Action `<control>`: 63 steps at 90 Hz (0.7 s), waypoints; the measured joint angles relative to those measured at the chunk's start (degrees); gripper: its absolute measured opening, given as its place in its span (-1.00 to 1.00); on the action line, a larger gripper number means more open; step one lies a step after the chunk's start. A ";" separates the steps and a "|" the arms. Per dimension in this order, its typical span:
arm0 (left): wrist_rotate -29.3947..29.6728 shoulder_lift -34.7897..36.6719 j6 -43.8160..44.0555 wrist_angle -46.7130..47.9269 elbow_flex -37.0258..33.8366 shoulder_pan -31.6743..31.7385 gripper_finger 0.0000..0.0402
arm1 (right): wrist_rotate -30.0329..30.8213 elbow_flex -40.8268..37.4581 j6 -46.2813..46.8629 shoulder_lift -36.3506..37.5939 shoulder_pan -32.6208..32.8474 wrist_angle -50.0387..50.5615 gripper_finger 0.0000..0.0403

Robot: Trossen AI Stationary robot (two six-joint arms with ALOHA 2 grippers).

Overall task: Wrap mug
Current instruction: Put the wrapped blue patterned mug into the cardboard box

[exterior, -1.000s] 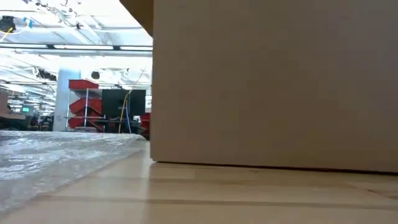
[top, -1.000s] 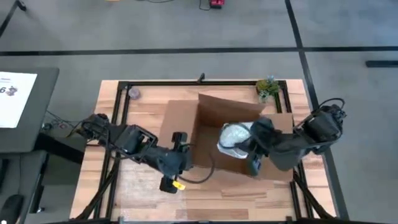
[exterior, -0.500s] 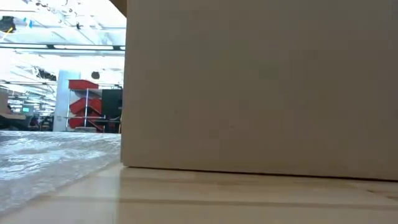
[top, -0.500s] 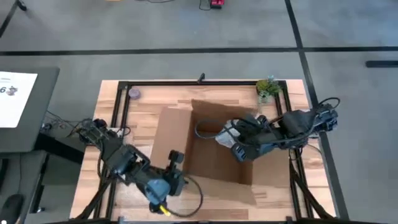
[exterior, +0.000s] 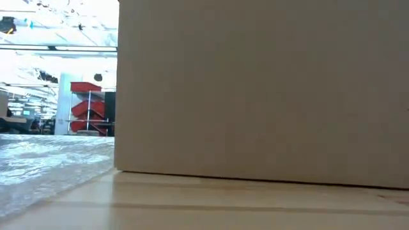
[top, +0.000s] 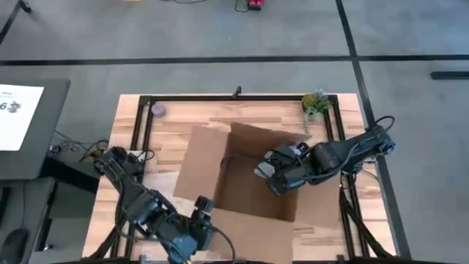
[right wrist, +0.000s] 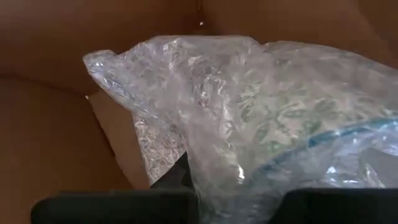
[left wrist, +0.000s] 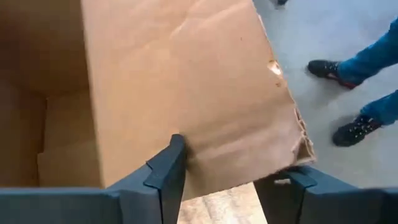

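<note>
Grey flooring with dark tape lines is surrounding a wooden table [top: 168, 125] edged by a black frame. Occupying the table's middle is 1 open cardboard box [top: 249, 192], its flaps spread outward; at table height its plain side is filling most of the low view [exterior: 262, 89], with a sheet of bubble wrap [exterior: 45, 163] lying beside it.

Reaching in from the right side, the right gripper [top: 272, 176] is hanging over the box opening, clamping a bubble-wrapped mug [top: 265, 167]. In the right wrist view the bundle [right wrist: 261, 124] is sitting against the fingers, a blue rim and green pattern showing through the film, with the box interior behind it.

At the table's near edge, the left gripper [left wrist: 233, 171] is standing spread wide, 1 finger on either side of a box flap [left wrist: 186, 93], not pinching it.

Smaller items: 1 small green plant [top: 316, 103] and 1 small round object [top: 157, 110] are sitting at the far corners. A person's 2 shoes [left wrist: 339, 99] are showing beyond the flap.
</note>
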State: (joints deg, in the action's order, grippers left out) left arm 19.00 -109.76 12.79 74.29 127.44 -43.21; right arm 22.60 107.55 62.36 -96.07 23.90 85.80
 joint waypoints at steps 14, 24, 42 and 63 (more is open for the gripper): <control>7.85 -0.17 2.65 -1.62 -0.31 0.23 -0.28 | -0.37 0.75 -3.57 -0.32 -0.30 -1.33 -0.86; 8.62 0.19 3.06 -3.84 -0.31 1.46 -0.28 | -1.71 1.57 -8.03 -0.37 -0.42 -5.72 -0.86; 7.22 0.18 1.60 -6.46 -0.31 2.48 -0.28 | -7.60 1.64 -14.77 -2.06 -1.04 -13.38 -0.86; 3.45 0.21 4.64 -8.54 1.57 3.47 -0.17 | -10.12 0.90 -17.75 -8.92 -2.96 -13.05 -0.86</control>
State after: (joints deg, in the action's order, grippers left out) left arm 22.44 -109.56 17.43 65.75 129.00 -39.75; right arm 12.48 108.44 44.61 -105.00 20.94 72.75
